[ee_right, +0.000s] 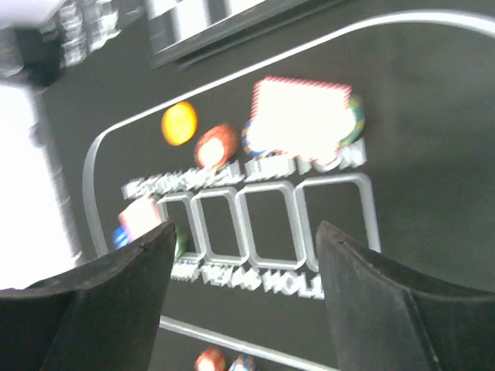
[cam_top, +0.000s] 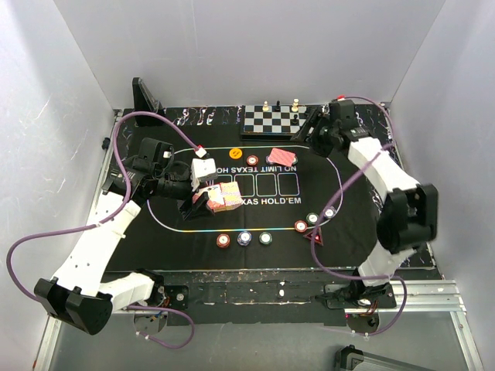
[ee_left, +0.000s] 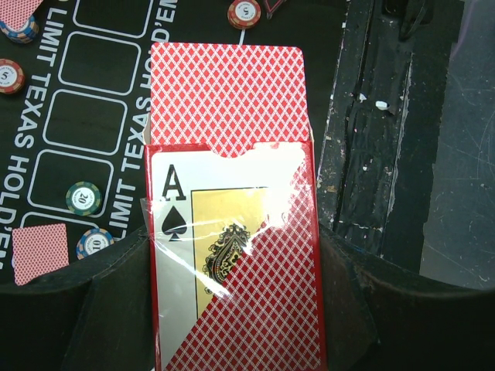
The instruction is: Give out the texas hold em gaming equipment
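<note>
My left gripper (cam_top: 206,199) is shut on a red-patterned card box (cam_top: 226,195) with an ace of spades on its face, held above the left part of the mat. In the left wrist view the box (ee_left: 232,263) fills the space between both fingers (ee_left: 116,270), and cards (ee_left: 228,93) stick out of its top. My right gripper (cam_top: 308,137) is open and empty, hovering over the mat's far side; its view (ee_right: 246,232) shows a card (ee_right: 302,116) lying on chips, an orange chip (ee_right: 179,124) and a red chip (ee_right: 215,145). Several chips (cam_top: 245,237) and the dark red triangular marker (cam_top: 316,238) lie near the front.
The black mat (cam_top: 348,232) covers the table. A chessboard (cam_top: 269,120) with pieces stands at the far edge, just left of my right gripper. A single card (ee_left: 39,251) and more chips (ee_left: 83,197) lie on the mat below the box. White walls enclose the table.
</note>
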You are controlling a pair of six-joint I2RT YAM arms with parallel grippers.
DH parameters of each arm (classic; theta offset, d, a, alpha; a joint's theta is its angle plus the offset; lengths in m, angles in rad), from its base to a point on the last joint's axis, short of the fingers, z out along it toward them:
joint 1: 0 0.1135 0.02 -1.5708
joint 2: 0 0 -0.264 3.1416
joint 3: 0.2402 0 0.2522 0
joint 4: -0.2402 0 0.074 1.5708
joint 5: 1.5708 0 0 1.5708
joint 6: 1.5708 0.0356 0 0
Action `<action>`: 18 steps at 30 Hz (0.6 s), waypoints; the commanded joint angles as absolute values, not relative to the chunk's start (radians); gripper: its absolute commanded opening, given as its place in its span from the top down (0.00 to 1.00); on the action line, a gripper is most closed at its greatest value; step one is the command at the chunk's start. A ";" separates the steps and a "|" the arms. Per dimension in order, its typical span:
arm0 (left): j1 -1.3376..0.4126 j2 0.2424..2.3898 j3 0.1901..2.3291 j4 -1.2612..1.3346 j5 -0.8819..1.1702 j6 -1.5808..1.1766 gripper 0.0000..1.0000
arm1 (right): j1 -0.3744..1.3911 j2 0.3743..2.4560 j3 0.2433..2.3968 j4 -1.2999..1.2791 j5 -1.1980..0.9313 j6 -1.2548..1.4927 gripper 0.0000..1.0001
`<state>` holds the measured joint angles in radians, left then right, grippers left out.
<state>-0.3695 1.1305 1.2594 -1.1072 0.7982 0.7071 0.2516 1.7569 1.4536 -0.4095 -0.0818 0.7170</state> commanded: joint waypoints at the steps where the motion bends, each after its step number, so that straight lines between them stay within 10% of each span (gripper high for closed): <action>1: -0.367 1.092 1.269 -1.077 0.847 0.707 1.00 | 0.276 1.513 1.240 -0.153 -0.475 0.836 0.17; 18: -0.367 1.097 1.266 -1.051 0.830 0.690 1.00 | 0.684 1.361 1.152 -0.021 -0.689 0.913 0.11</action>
<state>-0.3695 1.1275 1.2564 -1.0897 0.8001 0.6975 0.6437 1.3800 1.1160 -0.0635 -0.6651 0.9138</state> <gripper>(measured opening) 0.640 0.883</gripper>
